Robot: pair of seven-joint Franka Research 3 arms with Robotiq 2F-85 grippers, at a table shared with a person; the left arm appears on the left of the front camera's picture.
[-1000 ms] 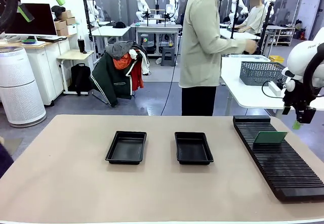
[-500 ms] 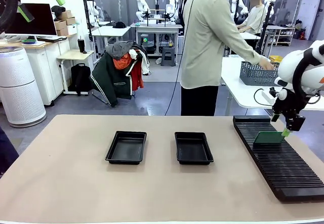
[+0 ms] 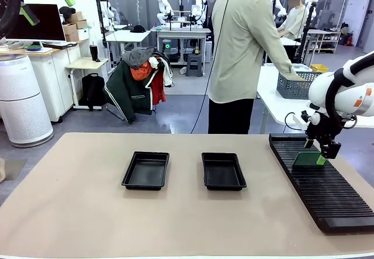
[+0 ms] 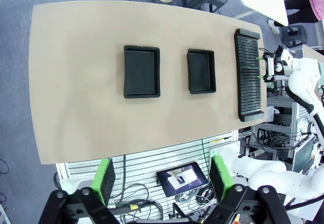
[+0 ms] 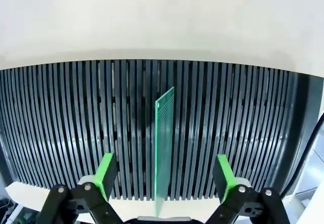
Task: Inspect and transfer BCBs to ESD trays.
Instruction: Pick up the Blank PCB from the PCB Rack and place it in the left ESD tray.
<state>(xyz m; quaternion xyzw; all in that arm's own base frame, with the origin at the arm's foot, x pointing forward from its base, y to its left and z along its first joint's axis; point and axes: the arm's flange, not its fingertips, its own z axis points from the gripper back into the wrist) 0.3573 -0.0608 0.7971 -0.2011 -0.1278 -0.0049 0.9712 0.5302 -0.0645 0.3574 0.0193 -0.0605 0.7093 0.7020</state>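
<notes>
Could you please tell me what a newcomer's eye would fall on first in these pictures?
Most striking is the lone green BCB standing upright in the black slotted rack at the right of the table, the open right claw straddling it. Next come the left tray and the right tray, black, side by side mid-table, and the person in a pale shirt beyond the far edge.

The board [image 5: 164, 148] is green, the ribbed rack [image 3: 327, 189] and both trays [image 3: 146, 171] [image 3: 223, 172] black, the table [image 3: 76, 212] beige.
</notes>
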